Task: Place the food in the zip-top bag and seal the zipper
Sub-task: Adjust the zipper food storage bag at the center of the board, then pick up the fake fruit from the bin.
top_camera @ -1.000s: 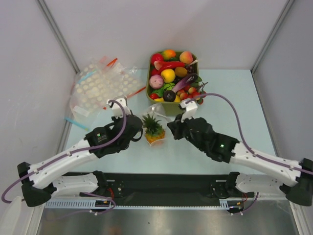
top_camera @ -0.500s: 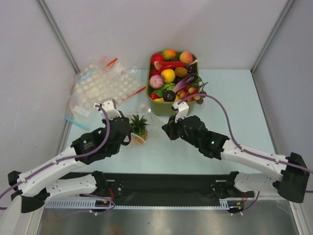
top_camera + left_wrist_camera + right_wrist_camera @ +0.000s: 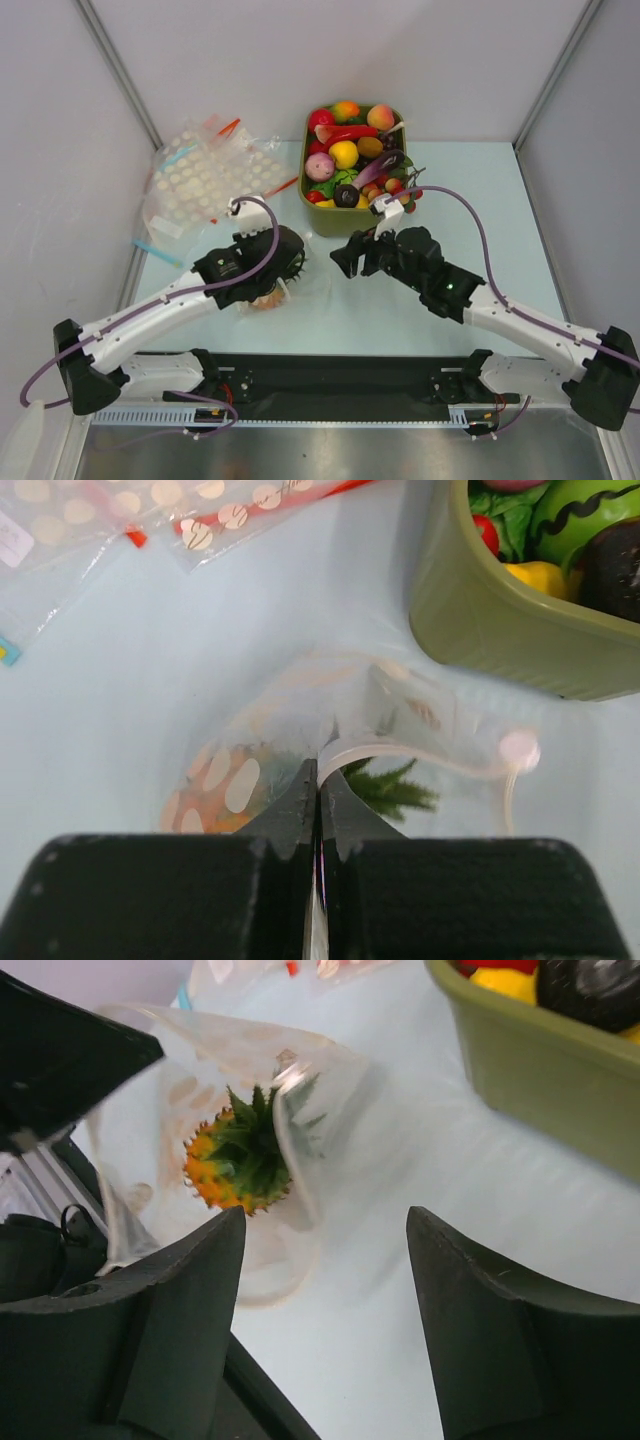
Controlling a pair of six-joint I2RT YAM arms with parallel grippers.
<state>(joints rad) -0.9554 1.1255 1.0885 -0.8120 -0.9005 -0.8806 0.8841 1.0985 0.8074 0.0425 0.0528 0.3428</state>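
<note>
Left gripper clamps the zip-top bag holding the pineapple; right gripper released.

Two arms, one pineapple, one zip-top bag, one green bin, one bag heap

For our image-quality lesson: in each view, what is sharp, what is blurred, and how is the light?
Top external: even light, soft shadows, all sharp. Left wrist: shut jaws dark and soft up close, zip-top bag hazy. Right wrist: open jaws soft, pineapple crisp, green bin slightly blurred.
</note>
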